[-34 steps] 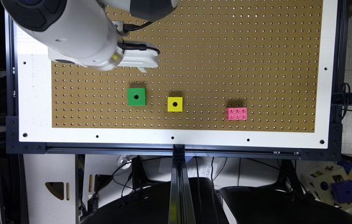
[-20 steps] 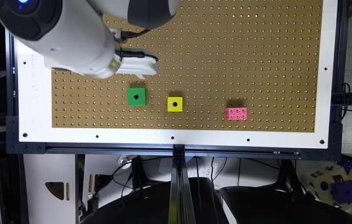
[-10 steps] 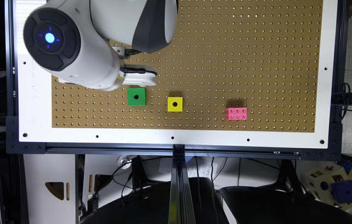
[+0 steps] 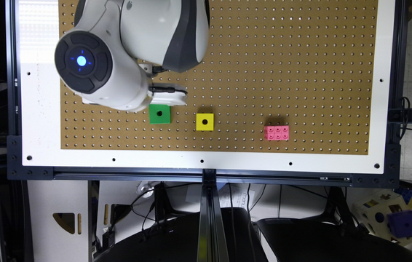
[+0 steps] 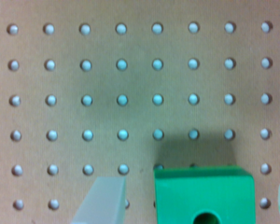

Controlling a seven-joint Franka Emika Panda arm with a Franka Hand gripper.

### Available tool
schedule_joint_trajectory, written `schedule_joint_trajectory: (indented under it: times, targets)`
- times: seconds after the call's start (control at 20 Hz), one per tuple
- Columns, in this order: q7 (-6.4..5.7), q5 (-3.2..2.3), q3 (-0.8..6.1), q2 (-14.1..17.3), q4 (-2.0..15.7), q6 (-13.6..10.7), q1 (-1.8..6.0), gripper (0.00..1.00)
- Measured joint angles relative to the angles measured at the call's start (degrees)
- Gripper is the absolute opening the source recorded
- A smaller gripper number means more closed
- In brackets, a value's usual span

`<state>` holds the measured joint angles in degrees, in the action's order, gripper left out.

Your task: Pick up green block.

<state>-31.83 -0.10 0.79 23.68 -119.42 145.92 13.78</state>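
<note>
You have three things on the pegboard (image 4: 300, 72), set in a row. Take the cube with the hole (image 4: 205, 122) as your landmark: the green block (image 4: 159, 114) sits near it toward the exterior view's left, touching the arm's edge, and the studded brick (image 4: 276, 133) sits farther off toward that view's right.

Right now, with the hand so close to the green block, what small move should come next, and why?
Probably a short descent toward the exterior view's bottom, over the green block, then closing. In the wrist view the green block sits between the two fingers, which stand apart on either side of it, so the hand looks open and roughly lined up from side to side. In the exterior view the hand is right beside the green block. How high it is cannot be told.
</note>
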Motion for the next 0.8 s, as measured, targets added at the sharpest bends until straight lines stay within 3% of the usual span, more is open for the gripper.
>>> schedule_joint_trajectory:
  times: [0.3,0.45,0.6,0.8]
  targets:
    - [-0.08,0.00,0.45,2.1,2.36,0.1,-0.02,1.00]
    - [-0.08,0.00,0.47,5.7,2.91,2.5,-0.01,1.00]
    - [-0.08,0.00,0.48,8.7,4.80,3.5,0.00,1.00]
    - [-0.08,0.00,0.49,9.0,5.74,3.1,0.00,1.00]
